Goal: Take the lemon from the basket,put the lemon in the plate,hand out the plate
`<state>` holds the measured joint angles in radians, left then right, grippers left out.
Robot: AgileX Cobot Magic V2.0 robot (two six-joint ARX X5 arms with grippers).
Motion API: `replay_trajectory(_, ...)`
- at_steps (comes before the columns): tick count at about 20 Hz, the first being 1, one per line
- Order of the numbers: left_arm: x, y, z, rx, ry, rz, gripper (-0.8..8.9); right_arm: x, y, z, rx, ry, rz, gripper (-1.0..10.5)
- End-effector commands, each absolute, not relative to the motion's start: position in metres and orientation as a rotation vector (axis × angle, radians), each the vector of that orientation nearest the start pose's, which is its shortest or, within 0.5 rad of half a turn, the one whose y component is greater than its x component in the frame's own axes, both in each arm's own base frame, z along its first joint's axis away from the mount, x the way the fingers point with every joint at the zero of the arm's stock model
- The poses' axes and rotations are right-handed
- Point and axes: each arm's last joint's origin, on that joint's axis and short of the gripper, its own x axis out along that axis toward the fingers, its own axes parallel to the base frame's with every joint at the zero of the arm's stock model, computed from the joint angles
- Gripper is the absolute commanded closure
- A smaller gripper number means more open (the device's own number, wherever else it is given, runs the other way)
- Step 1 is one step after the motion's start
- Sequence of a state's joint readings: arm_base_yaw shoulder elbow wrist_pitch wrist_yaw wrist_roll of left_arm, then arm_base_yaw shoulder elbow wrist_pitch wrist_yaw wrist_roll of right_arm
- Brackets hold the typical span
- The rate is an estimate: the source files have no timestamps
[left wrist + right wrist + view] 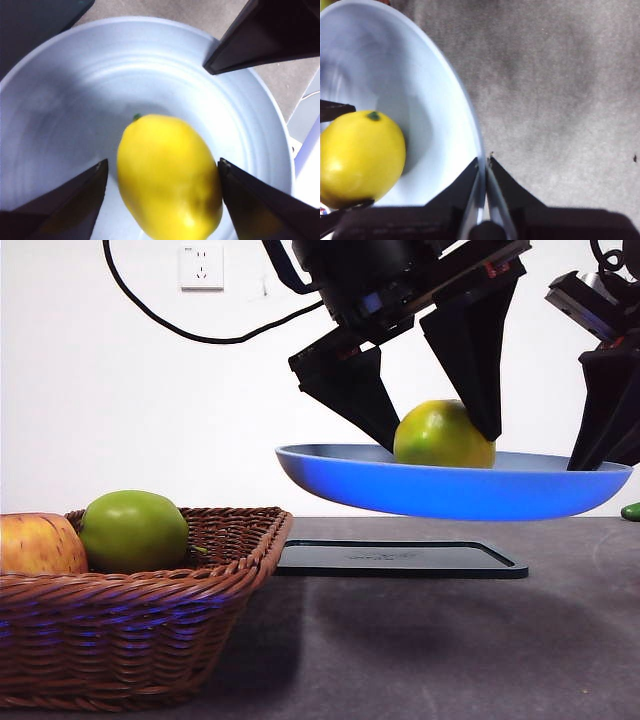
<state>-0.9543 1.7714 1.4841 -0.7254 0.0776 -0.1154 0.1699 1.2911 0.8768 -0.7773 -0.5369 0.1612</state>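
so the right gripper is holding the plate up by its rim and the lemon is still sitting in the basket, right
Not quite. The right gripper does pinch the plate by its rim, lifted above the black tray. But the lemon is not in the basket; it lies in the plate, between the jaws of the left gripper. The front view and the left wrist view both show this.

Open gap beneath the raised plate (450,490), above the black tray (400,560); basket (150,630) alongside.
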Motion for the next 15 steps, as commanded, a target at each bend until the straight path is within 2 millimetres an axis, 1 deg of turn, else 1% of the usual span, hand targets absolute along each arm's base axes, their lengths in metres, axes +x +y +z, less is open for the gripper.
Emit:
replay_trajectory(1,0.213,-0.310,0.285,0.346,0.962,-0.902,4.36,0.228,0.055,0.230,0.370,1.235,0.522,9.4)
replay_trajectory(4,0.206,-0.298,0.315,0.336,0.905,-0.884,4.37,0.229,0.054,0.230,0.364,1.237,0.485,9.4)
replay_trajectory(6,0.198,-0.283,0.341,0.339,0.865,-0.863,4.37,0.231,0.052,0.230,0.363,1.233,0.461,9.4)
replay_trajectory(8,0.186,-0.263,0.365,0.349,0.818,-0.848,4.37,0.238,0.050,0.233,0.372,1.227,0.450,9.4)
replay_trajectory(9,0.179,-0.250,0.377,0.348,0.804,-0.838,4.37,0.245,0.049,0.236,0.377,1.219,0.443,9.4)
replay_trajectory(12,0.157,-0.219,0.402,0.336,0.778,-0.830,4.37,0.268,0.049,0.242,0.381,1.206,0.430,9.4)
replay_trajectory(15,0.136,-0.188,0.421,0.305,0.748,-0.790,4.37,0.308,0.053,0.246,0.351,1.195,0.387,9.4)
